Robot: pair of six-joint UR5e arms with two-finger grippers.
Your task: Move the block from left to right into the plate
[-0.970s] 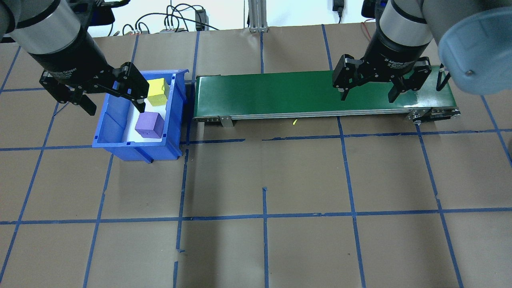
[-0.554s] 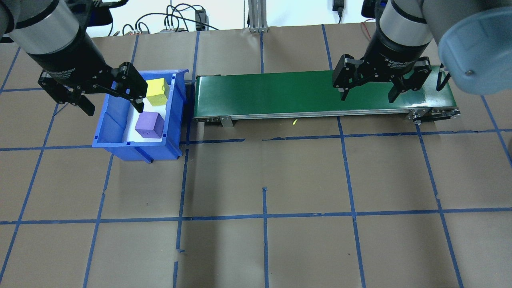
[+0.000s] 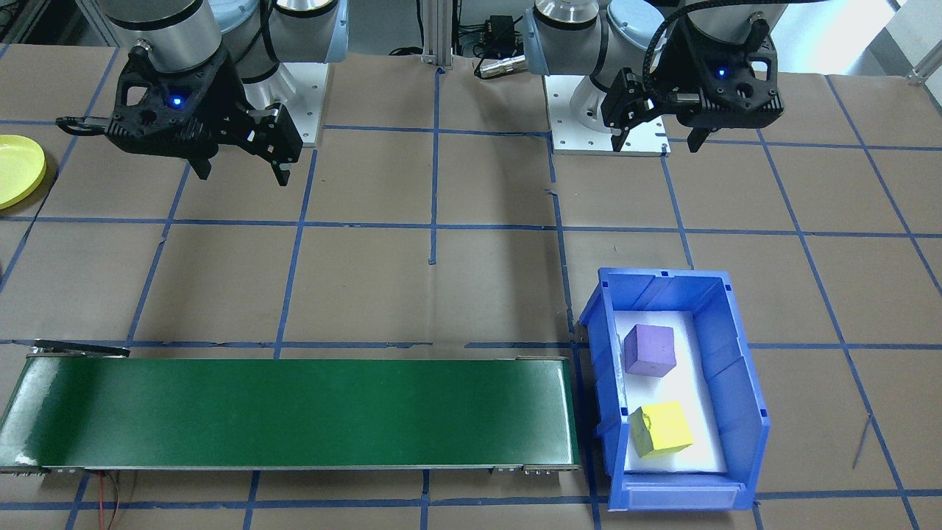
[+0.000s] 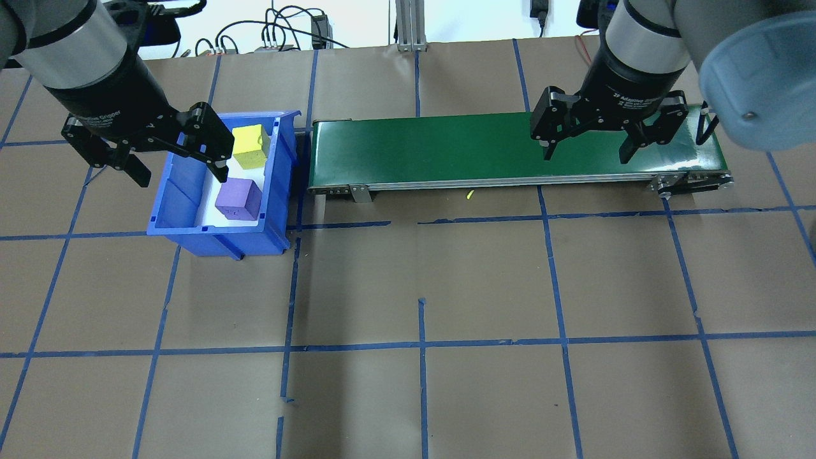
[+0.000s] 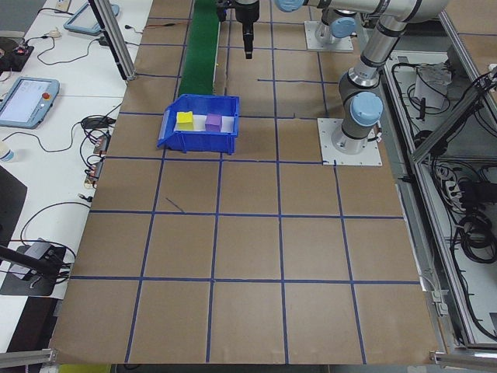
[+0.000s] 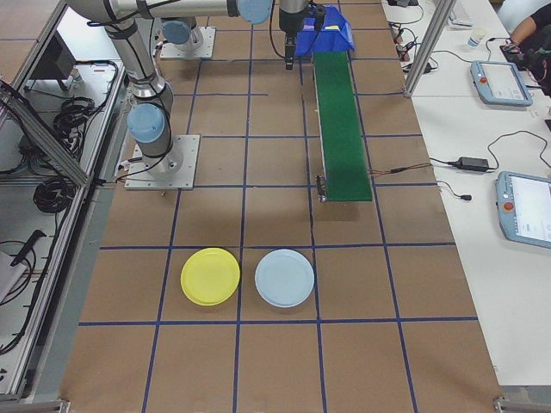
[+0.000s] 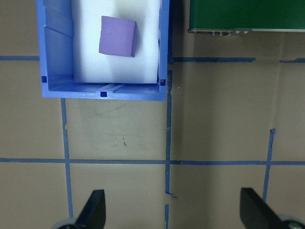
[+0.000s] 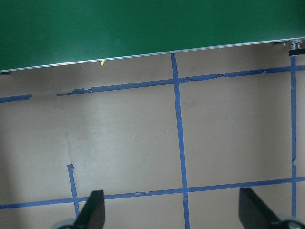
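In the front view, you see the left gripper [image 3: 657, 140] wide open with nothing in it, up high and well nearer the robot than the blue bin [image 3: 743, 383]. The purple block [image 3: 650, 350] and yellow block [image 3: 661, 429] sit inside. The right gripper [image 3: 241, 170] is open and empty too. The yellow plate [image 3: 18, 170] is cut off at the left edge.

From overhead, you can read "Adaptive Gripper" on the right gripper's wrist, above the green belt [image 4: 446, 150].

The left wrist view shows only the purple block, far ahead of the fingertips [image 7: 93, 206].
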